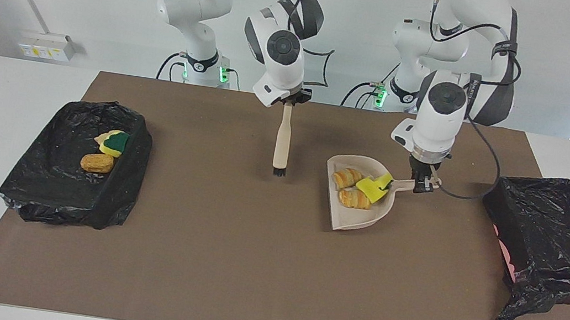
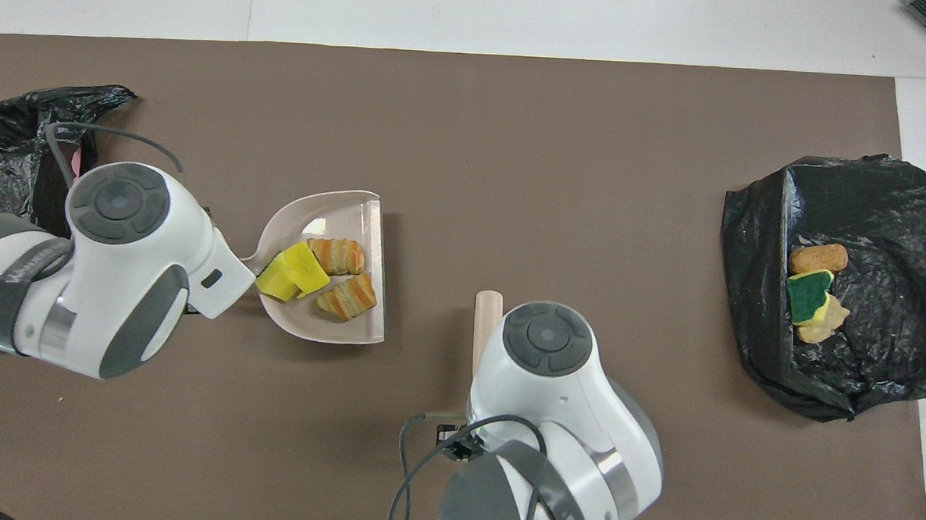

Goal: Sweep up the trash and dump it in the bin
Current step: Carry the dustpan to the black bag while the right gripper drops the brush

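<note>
Brush [image 2: 487,323] mostly under right arm

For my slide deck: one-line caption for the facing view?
Left tool carries the loaded dustpan toward a black-lined bin; right tool lifts the brush.

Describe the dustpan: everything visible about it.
The dustpan is beige and looks like plastic: a shallow rounded tray with a raised rim and a short handle. The left gripper is shut on that handle and holds the pan roughly level above the brown mat, toward the left arm's end of the table. In it lie two golden-brown bread-like lumps and a yellow sponge chunk.
</note>
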`<state>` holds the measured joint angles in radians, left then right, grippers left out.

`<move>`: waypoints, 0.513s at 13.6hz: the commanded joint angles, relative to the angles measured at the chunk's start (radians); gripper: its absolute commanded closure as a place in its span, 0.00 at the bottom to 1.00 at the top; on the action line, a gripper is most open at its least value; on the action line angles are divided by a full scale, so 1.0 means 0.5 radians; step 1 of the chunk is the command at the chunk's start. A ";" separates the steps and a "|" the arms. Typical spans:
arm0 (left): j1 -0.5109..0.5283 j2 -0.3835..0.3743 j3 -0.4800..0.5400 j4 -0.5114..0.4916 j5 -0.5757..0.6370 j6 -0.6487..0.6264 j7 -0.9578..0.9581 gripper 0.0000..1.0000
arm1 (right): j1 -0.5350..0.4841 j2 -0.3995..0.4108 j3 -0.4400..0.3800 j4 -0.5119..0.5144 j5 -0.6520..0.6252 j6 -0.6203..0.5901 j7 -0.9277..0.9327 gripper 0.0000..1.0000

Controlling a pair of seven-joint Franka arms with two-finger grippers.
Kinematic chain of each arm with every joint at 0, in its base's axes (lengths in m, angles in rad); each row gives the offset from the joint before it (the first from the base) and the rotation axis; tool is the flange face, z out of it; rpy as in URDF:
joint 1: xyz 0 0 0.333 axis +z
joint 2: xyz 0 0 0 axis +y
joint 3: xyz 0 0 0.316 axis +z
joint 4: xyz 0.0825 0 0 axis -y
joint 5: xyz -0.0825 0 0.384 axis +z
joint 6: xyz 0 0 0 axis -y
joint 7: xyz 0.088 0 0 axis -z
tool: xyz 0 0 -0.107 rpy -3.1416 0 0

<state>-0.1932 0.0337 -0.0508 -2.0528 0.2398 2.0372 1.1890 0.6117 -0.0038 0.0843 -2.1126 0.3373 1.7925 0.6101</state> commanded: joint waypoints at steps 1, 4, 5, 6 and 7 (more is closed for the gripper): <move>0.217 -0.110 -0.015 0.049 0.005 -0.046 0.223 1.00 | 0.178 -0.146 0.003 -0.284 -0.024 0.270 0.269 1.00; 0.499 -0.101 -0.015 0.218 0.008 -0.150 0.282 1.00 | 0.194 -0.118 0.006 -0.435 -0.006 0.562 0.351 1.00; 0.585 -0.101 -0.015 0.261 0.008 -0.166 0.333 1.00 | 0.200 -0.115 0.009 -0.472 -0.006 0.633 0.347 1.00; 0.662 -0.104 -0.012 0.280 0.002 -0.175 0.455 1.00 | 0.264 -0.115 0.009 -0.511 -0.006 0.700 0.341 1.00; 0.720 -0.089 -0.012 0.338 -0.013 -0.178 0.530 1.00 | 0.304 -0.112 0.006 -0.545 -0.003 0.765 0.320 1.00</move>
<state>0.1068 -0.0179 -0.0430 -1.9395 0.2400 1.9824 1.3877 0.7275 -0.0417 0.0879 -2.3398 0.3365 2.1111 0.7732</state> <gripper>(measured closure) 0.678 0.727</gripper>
